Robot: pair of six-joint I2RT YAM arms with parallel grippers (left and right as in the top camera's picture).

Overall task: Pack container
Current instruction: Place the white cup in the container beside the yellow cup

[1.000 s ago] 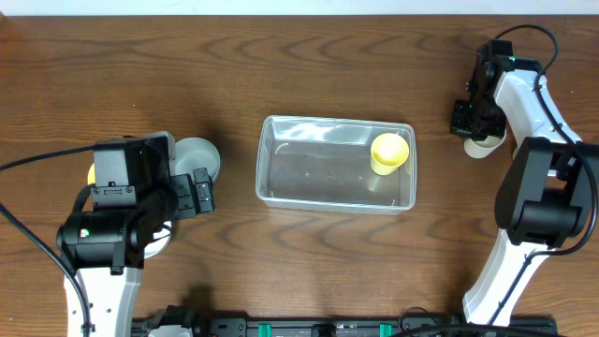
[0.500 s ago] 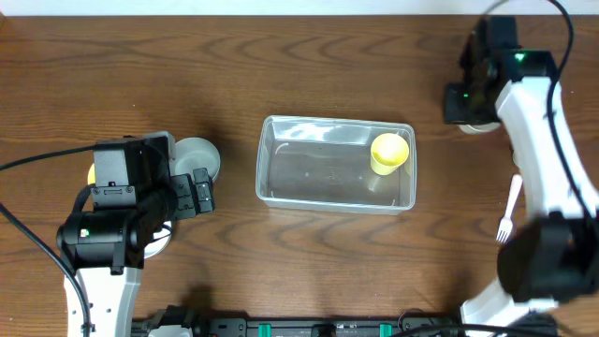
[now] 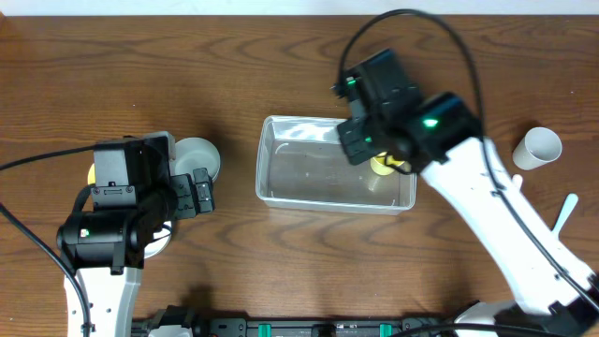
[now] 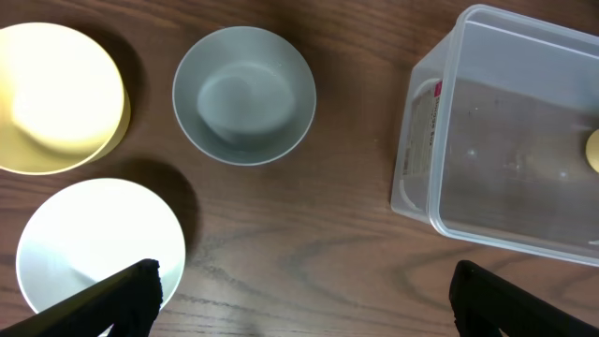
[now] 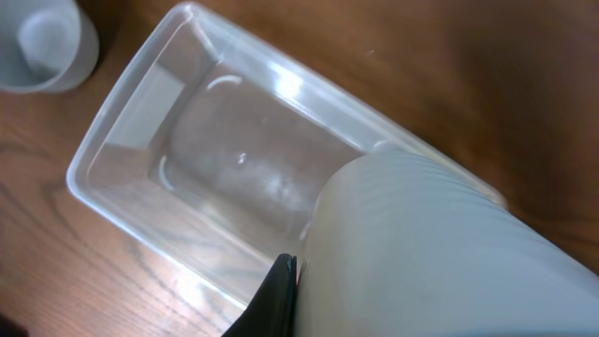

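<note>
**Right arm holds a pale cup over the container; left arm waits open beside the bowls**

In the right wrist view one dark finger (image 5: pixel 281 288) presses against the side of a pale cup (image 5: pixel 440 243), which fills the foreground. The other finger is hidden behind the cup. The right gripper (image 3: pixel 363 140) is closed on this cup and holds it above the container's right half, clear of the floor.

The container (image 3: pixel 309 173), a clear rectangular tub, stands upright at the middle of the table (image 3: pixel 281 56). A yellow cup (image 3: pixel 386 167) sits inside it against the right end, partly covered by the right arm in the overhead view. The rest of the container's floor is bare.

The left gripper (image 4: pixel 309 304) hangs to the left of the container. Its two dark fingertips sit at opposite lower corners of the left wrist view, spread wide, with only wood between them.

Three bowls lie to the left of the container. The grey bowl (image 4: pixel 243 94) is nearest to it but apart from it. The yellow bowl (image 4: pixel 56 98) is farther left, and the white bowl (image 4: pixel 98 248) sits just in front of the yellow one. All three are upright and open.

Well to the right of the container, a white cup (image 3: pixel 538 147) rests on the wood. A white utensil (image 3: pixel 564 213) lies near it, toward the front edge.
</note>
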